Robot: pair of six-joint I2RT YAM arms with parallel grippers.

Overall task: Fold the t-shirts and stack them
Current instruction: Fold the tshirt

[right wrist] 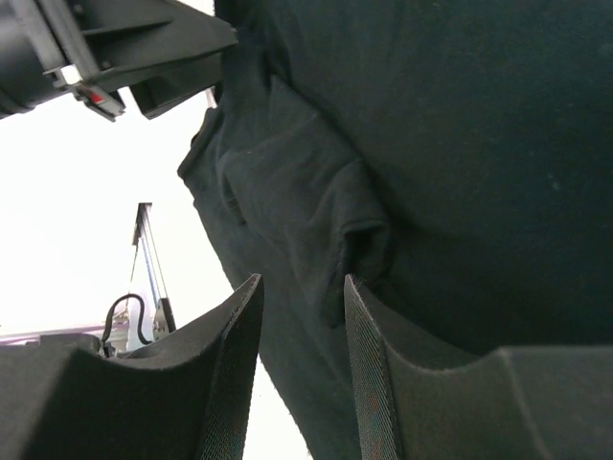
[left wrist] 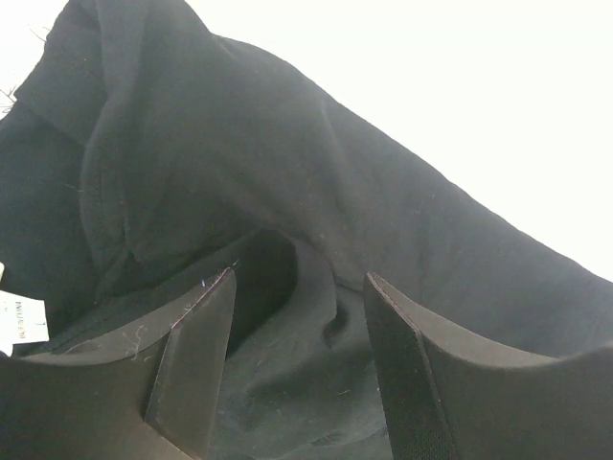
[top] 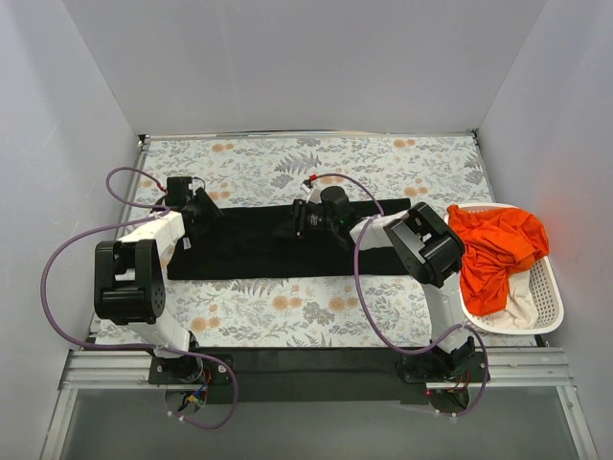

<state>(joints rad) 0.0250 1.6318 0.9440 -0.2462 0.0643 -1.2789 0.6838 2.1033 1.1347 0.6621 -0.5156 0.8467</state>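
A black t-shirt [top: 259,254] lies as a long folded strip across the middle of the floral table cover. My left gripper [top: 201,213] is down at the strip's left end. In its wrist view the gripper [left wrist: 299,278] stands open, with rumpled black cloth [left wrist: 239,163] lying loose between the fingers. My right gripper [top: 292,222] is at the strip's far edge near the middle. That gripper [right wrist: 302,280] is open a narrower way, and a fold of the black shirt [right wrist: 316,220] runs down between the fingers without being pinched.
A white slatted basket [top: 546,297] stands at the right edge of the table, holding an orange shirt [top: 493,244] over a cream one [top: 522,307]. A white label [left wrist: 21,321] shows on the black cloth. Grey walls close in the table on three sides.
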